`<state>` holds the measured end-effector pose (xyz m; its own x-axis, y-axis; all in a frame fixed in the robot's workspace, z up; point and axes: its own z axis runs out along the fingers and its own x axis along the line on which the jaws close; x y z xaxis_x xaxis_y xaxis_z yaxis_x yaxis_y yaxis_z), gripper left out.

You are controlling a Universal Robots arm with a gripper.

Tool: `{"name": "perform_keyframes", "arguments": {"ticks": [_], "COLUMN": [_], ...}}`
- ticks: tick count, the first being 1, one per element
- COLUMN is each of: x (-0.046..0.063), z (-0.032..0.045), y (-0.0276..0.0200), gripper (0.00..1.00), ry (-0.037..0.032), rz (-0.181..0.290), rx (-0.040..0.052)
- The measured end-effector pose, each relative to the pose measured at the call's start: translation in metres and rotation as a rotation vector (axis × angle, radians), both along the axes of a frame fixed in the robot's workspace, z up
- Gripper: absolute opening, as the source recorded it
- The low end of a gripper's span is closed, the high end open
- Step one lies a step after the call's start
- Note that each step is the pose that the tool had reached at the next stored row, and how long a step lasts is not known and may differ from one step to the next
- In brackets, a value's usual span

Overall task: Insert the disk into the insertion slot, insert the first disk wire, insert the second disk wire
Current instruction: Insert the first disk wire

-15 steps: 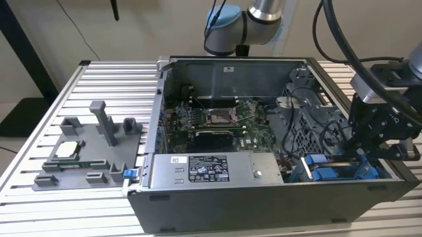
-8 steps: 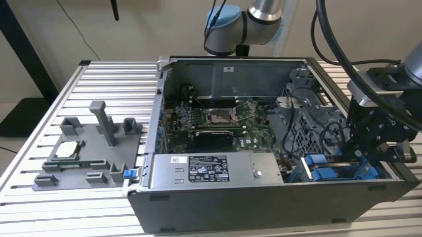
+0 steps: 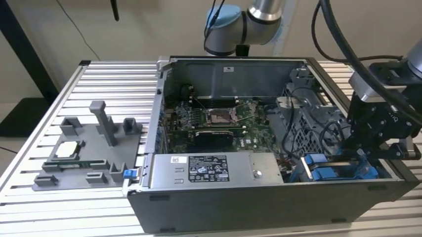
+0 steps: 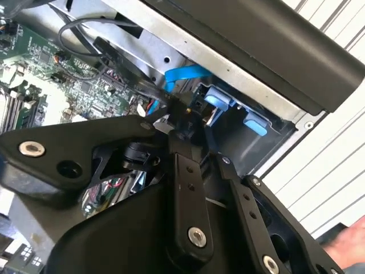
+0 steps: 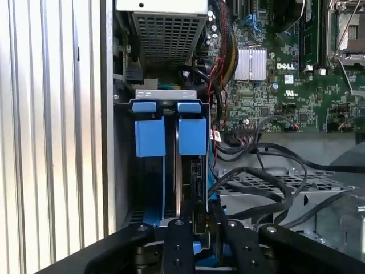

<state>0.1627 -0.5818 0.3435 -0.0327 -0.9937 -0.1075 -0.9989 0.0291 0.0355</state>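
- At the exterior view's left: slatted metal table (image 3: pixel 99 79) with a grey fixture (image 3: pixel 99 148) on it, carrying a processor chip (image 3: pixel 68 148) and a memory stick (image 3: pixel 76 163).
- In the middle: PC case (image 3: pixel 264 212) with its open side up, green motherboard (image 3: pixel 254 126) on its floor, grey power-supply box (image 3: pixel 264 170) with a white sticker against the near wall.
- Behind and above the case: robot arm (image 3: pixel 257 19) with a blue-capped joint.
- Further toward the exterior view's right: loops of black cables (image 3: pixel 323 131) draped over perforated grey metal inside the case.
- At the exterior view's right, in the near corner of the case: gripper (image 3: pixel 366 160), down among blue plastic fittings (image 3: pixel 323 170).
- In the first wrist view: insertion slot (image 5: pixel 165 95) just beside the case's side wall, with the disk (image 5: pixel 191 165) seated in it on edge, two blue carrier tabs side by side at one end and the gripper at the other.
- In the second wrist view: blue flat cable (image 4: pixel 185 74) curving just past the fingertips (image 4: pixel 183 128).
- Tool state: fingers still nearly together but opening, letting go of a small black plug (image 4: pixel 187 107) on a black wire, right at the disk's end of the slot; whether plugged in, cannot tell.
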Motion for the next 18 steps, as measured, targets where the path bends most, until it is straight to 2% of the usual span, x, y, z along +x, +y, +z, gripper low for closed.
{"name": "perform_keyframes", "arguments": {"ticks": [10,15,16,18], "x": [-0.001,-0.001,-0.001,-0.001], "z": [0.0234,0.0239,0.024,0.0244], "y": [0.0002,0.0002,0.0002,0.0005], "gripper": [1.0,1.0,1.0,1.0], "ry": [-0.0081,-0.0094,-0.0122,-0.0253], "rz": [0.0,0.0,0.0,0.0], "rx": [-0.0003,-0.0001,-0.0002,-0.0003]}}
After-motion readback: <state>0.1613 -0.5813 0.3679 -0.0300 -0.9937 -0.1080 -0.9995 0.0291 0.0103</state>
